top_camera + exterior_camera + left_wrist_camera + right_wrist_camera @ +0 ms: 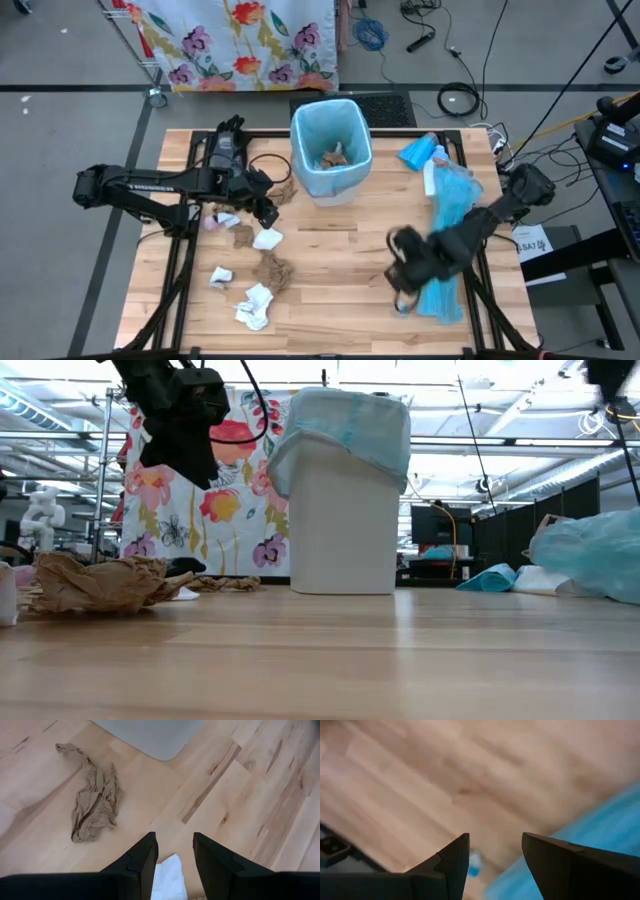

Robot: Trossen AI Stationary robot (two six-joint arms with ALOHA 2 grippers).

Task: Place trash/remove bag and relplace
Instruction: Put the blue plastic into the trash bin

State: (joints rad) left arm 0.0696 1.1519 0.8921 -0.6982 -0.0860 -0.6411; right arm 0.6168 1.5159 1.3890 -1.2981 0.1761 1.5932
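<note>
A white bin (330, 150) lined with a light-blue bag stands at the table's far middle, with brown paper inside. Trash lies on the left half of the table: a white tissue wad (268, 238), brown paper wads (272, 272) and more white wads (255, 305). My left gripper (268, 212) hangs open above the table. The white tissue (167, 877) shows below and between its fingers, and a brown wad (95, 802) lies beyond. My right gripper (495, 845) is open over bare wood beside the long blue plastic strip (445, 240), with a tiny blue scrap (475, 862) below it.
Folded blue bags (418, 152) lie at the far right, beside the bin. A flowered cloth (200, 500) hangs behind the table. Bare wood lies in the near middle of the table, between the wads and the blue strip.
</note>
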